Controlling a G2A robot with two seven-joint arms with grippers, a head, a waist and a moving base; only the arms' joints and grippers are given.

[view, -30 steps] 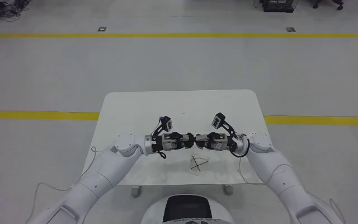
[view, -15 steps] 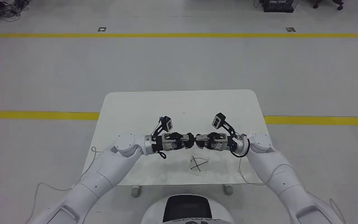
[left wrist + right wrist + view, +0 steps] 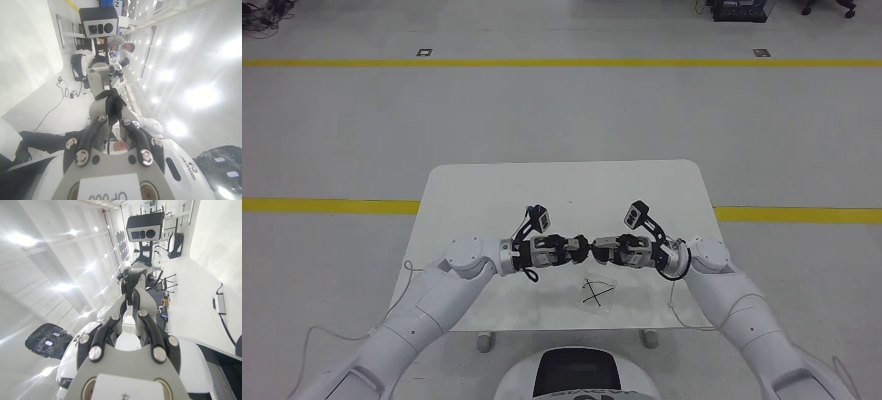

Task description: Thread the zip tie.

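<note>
Fingers point(image 3: 95, 110) of left gripper point(image 3: 113, 100) and right gripper point(image 3: 130, 297) tip-to-tip, zip tie point(image 3: 110, 122) between.

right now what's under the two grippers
White table, beneath the left gripper holding the zip tie and the opening right gripper. The patch directly beneath is covered; a black mark lies nearer the robot.

Two grippers, the left gripper point(image 3: 578, 245) and the right gripper point(image 3: 598, 248), one zip tie point(image 3: 588, 247), one table point(image 3: 472, 190), one drawn cross point(image 3: 595, 291).
</note>
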